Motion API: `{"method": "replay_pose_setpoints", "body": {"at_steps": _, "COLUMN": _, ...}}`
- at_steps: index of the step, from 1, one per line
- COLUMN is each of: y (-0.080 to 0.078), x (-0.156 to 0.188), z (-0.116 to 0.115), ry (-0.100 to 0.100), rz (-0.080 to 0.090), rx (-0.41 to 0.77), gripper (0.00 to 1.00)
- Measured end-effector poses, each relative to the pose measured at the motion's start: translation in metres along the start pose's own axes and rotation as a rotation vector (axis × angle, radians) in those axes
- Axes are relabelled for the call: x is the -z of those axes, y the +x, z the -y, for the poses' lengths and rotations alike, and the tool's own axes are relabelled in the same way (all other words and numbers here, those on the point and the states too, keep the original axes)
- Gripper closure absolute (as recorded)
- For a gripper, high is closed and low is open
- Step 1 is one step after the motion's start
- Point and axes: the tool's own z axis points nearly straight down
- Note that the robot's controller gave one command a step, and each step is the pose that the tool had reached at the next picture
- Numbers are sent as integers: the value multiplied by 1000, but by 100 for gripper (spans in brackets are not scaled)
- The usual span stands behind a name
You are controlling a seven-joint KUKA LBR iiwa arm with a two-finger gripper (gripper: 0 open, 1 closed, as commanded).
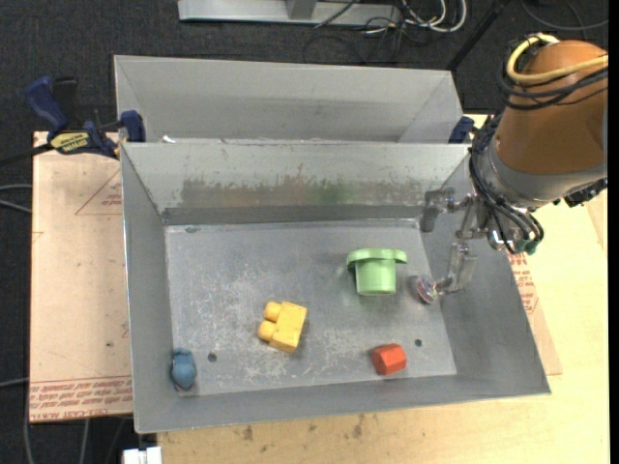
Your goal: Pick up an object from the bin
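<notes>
My gripper (430, 251) hangs low over the bin's right side, close to the right wall. It is open, with one fingertip (426, 290) near the floor and the other up near the back wall, and nothing between them. A green cup-shaped piece with a flange (374, 271) lies on the floor just left of the lower fingertip, apart from it. A small orange-red cube (390, 359) sits nearer the front, below and left of the gripper.
A yellow two-stud block (282, 325) lies mid-floor, left of the green piece. A small blue lump (183, 368) rests in the front left corner. The arm with its orange cover comes in over the right rim.
</notes>
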Motion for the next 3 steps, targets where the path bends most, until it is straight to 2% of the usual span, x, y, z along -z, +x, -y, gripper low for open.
{"method": "replay_pose_setpoints", "body": {"at_steps": 1, "y": -54, "x": -178, "z": -36, "ry": -2, "rz": 2, "rx": -224, "gripper": 0}}
{"method": "replay_pose_setpoints", "body": {"at_steps": 2, "y": -68, "x": -143, "z": -21, "ry": -1, "rz": 11, "rx": -332, "gripper": 0}}
{"method": "replay_pose_setpoints", "body": {"at_steps": 3, "y": -71, "x": -143, "z": -15, "ry": -1, "rz": 9, "rx": -353, "gripper": 0}}
